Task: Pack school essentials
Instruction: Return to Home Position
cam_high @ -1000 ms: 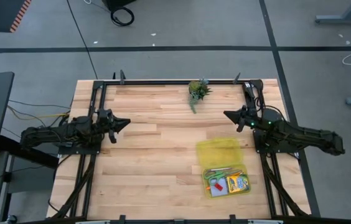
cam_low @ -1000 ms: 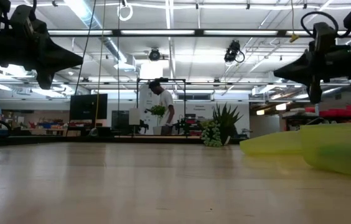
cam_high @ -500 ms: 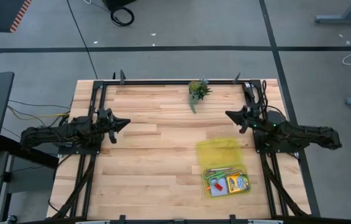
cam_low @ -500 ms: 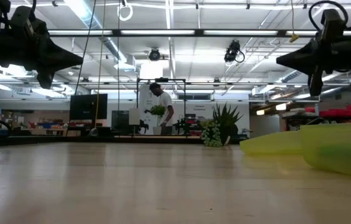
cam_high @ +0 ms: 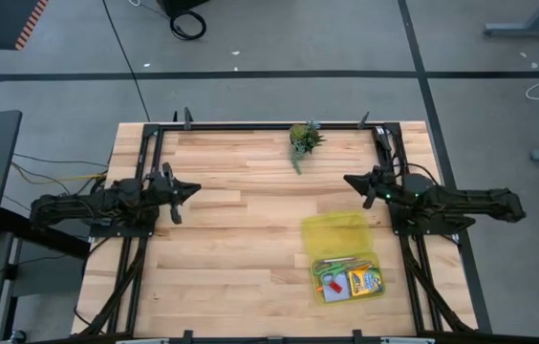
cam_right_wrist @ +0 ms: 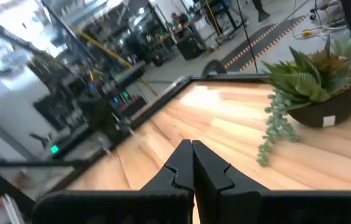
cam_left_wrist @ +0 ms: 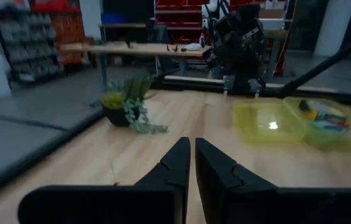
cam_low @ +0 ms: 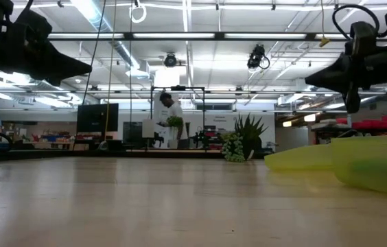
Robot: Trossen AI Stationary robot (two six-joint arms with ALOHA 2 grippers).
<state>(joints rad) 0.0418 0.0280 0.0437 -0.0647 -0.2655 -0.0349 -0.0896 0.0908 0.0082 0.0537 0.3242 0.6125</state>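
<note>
Left claw: the left gripper (cam_high: 191, 188) hangs above the left part of the light wooden table (cam_high: 231, 248). Its 2 dark fingers (cam_left_wrist: 177, 163) are pressed together and hold nothing.
Right claw: the right gripper (cam_high: 349, 179) hangs above the right part of the table. Its 2 fingers are also together and empty, and it points toward the left arm.
Case: the translucent yellow plastic case (cam_high: 377, 298) lies open on the right half of the table, toward the front edge. Its flat lid (cam_high: 336, 232) is on the far side of the tray.
Case axis: lid and tray together run from the far side to the front. The tray alone is longer from left to right.
Contents: 1 yellow-green crayon box (cam_high: 366, 282) is in the right part of the tray, 1 light-blue square note pad (cam_high: 335, 285) just beside it, and 1 tiny red eraser (cam_high: 323, 285) at the left.
Long pieces: the thin stationery pieces (cam_high: 344, 263) lie along the lid side, with their long axis left to right. Which end points where, I cannot tell.
Case to claws: the lid is near the right gripper but lower and apart from it. The case is well apart from the left gripper.
Plant: the small green potted plant (cam_high: 303, 139) stands at the far edge.
</note>
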